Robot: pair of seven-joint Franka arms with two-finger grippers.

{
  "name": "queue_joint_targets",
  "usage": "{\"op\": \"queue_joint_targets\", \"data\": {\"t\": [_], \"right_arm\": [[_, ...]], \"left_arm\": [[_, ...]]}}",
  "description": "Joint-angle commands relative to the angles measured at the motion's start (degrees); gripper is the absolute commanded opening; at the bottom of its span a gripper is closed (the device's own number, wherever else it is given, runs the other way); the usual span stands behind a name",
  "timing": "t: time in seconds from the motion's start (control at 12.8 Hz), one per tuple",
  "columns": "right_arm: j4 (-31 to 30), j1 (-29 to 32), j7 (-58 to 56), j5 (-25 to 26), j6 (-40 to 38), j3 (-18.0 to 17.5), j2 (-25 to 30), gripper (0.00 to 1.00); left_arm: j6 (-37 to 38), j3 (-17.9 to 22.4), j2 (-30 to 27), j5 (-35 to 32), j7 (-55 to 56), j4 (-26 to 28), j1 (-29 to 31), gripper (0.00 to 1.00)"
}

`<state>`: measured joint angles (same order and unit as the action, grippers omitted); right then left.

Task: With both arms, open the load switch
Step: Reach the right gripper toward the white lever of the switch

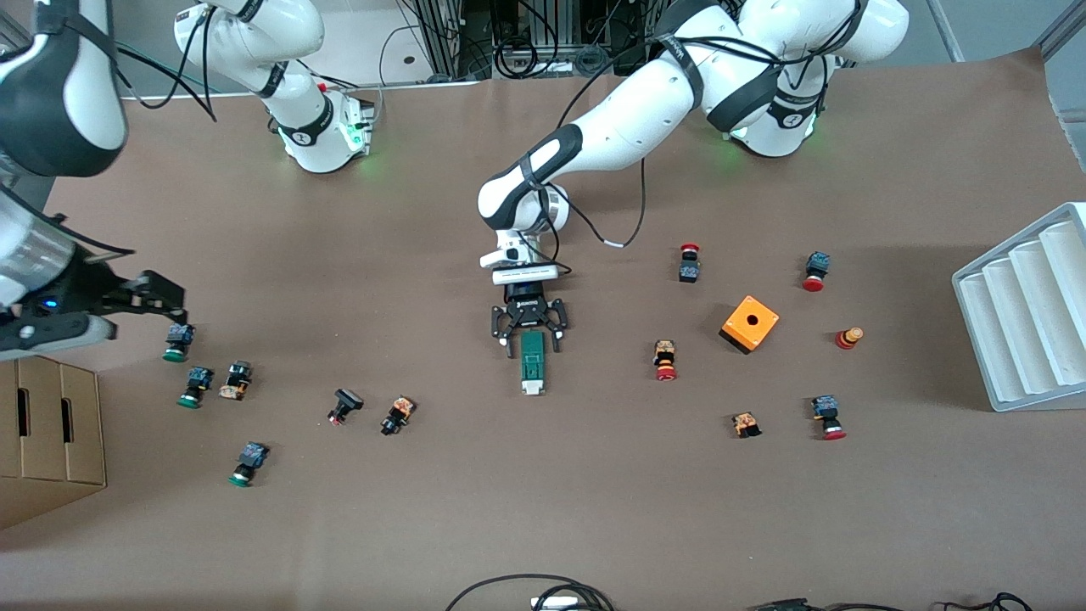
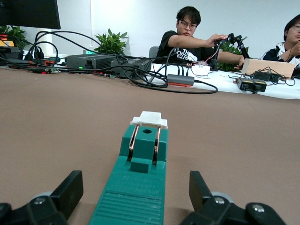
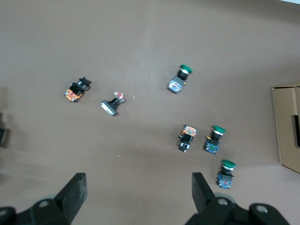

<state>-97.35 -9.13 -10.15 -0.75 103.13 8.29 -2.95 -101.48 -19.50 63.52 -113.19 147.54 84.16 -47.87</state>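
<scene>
The load switch (image 1: 532, 363) is a narrow green bar with a white end piece, lying flat mid-table with the white end toward the front camera. My left gripper (image 1: 532, 346) is low at the bar's green end, open, with one finger on each side of it and a gap on both sides. In the left wrist view the load switch (image 2: 140, 180) runs away from the open left gripper (image 2: 136, 190). My right gripper (image 1: 157, 293) hangs high over the right arm's end of the table. In the right wrist view the right gripper (image 3: 138, 190) is open and holds nothing.
Green-capped push buttons (image 1: 188, 390) and small parts (image 1: 397, 414) lie toward the right arm's end, by a cardboard box (image 1: 47, 433). An orange cube (image 1: 750, 323) and red-capped buttons (image 1: 665, 361) lie toward the left arm's end, near a white ribbed rack (image 1: 1027, 314).
</scene>
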Motion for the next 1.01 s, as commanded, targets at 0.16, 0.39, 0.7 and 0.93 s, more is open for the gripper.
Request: {"op": "queue_joint_targets", "data": {"t": [0.16,0.39,0.7,0.93], "right_arm": [[5.7,-5.3,11.4,-3.0,-2.6,0.1,-7.6,1.00],[11.9,-10.5,27.0,-6.2,-3.1,0.0,-14.7,1.00],[18.3,-16.3,47.5,-12.0,-2.8,-0.1,-22.3,1.00],[22.5,-20.4,61.9,-14.8,-1.4,0.1,-27.4,1.00]], "left_arm": [[1.0,-1.3,1.3,-0.5,-0.5,-1.6,-0.3,0.99],[1.3,-1.6,0.7,2.4,-0.5,-1.5,-0.6,0.99],[1.8,-1.6,0.6,4.4,-0.4,-1.2,-2.2,0.99],[2.3,-1.6,0.2,4.6,-0.4,-0.9,-2.2,0.99]]}}
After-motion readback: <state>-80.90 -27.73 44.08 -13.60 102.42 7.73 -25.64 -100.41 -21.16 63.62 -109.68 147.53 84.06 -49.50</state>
